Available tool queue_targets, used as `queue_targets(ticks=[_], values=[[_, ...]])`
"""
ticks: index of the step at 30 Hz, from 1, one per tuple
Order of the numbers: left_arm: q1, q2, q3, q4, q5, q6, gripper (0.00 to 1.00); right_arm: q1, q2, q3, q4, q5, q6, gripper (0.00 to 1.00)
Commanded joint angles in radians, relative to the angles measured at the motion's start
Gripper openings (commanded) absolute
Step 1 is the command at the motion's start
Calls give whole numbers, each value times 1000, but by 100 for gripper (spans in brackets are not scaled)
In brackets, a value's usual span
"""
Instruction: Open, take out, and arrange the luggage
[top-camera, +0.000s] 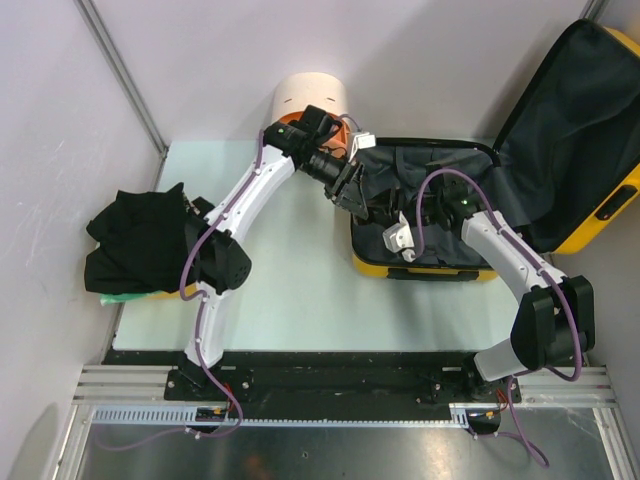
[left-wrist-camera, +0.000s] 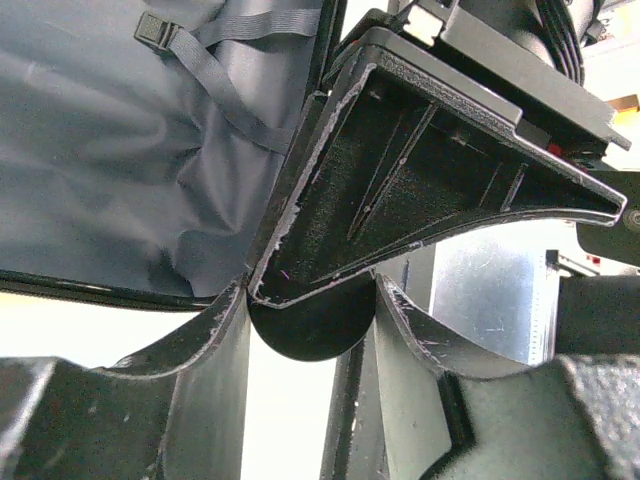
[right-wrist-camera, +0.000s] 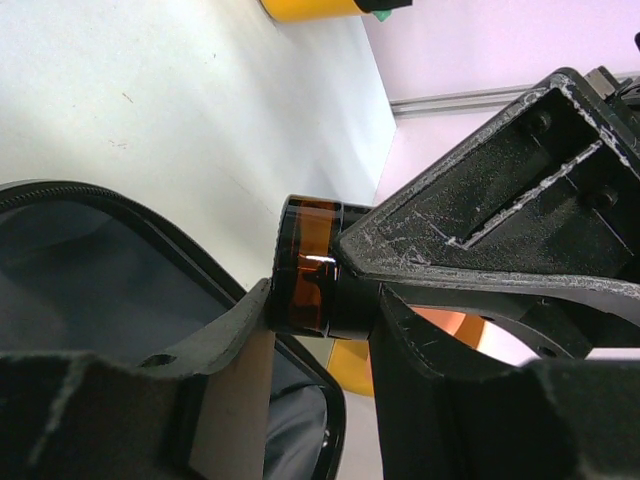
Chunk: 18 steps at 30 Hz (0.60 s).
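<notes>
The yellow luggage (top-camera: 430, 268) lies open on the right of the table, its lid (top-camera: 570, 130) raised and the dark lining (left-wrist-camera: 100, 150) showing. Both grippers meet above the open shell. My right gripper (right-wrist-camera: 325, 295) is shut on a small dark bottle with an amber band (right-wrist-camera: 305, 265), one finger on each end. My left gripper (left-wrist-camera: 312, 290) comes from the other side. Its two fingers press on the bottle's round body (left-wrist-camera: 310, 335). In the top view my left gripper (top-camera: 372, 205) and my right gripper (top-camera: 398, 215) hide the bottle.
A heap of black clothing (top-camera: 140, 240) lies at the table's left edge. A cream-and-orange cylindrical container (top-camera: 305, 95) stands at the back, just behind the left arm. The luggage's black rim (right-wrist-camera: 150, 215) runs below the right gripper. Walls close in the left and back.
</notes>
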Motion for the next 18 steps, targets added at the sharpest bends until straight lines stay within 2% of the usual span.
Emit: queue_targets(ticks=[1,2,3,4,5,7,10,13,14,18], values=[[9,-39,22,7,25,10,5,-14,-41,-10,93,-34,-515,29],[14,-40,19,7,25,5,0,-18,-42,-15,112,-34,-496,42],[18,-42,16,7,23,4,0,-26,-47,-30,130,-32,-483,51],[27,-51,11,9,22,2,0,-31,-48,-38,182,-32,-462,68],[34,-53,10,7,17,1,0,-34,-51,-44,216,-26,-434,79],[60,-63,8,9,0,-6,0,-46,-65,-77,347,1,-306,100],[106,-63,58,13,-33,-38,0,-77,-74,-108,461,61,-170,100],[142,-82,99,76,-160,-82,0,-118,-81,-125,513,131,-57,100],[149,-105,102,100,-270,-88,0,-126,-81,-131,523,153,-34,100],[187,-109,152,243,-510,-168,0,-166,-88,-180,569,241,54,100]])
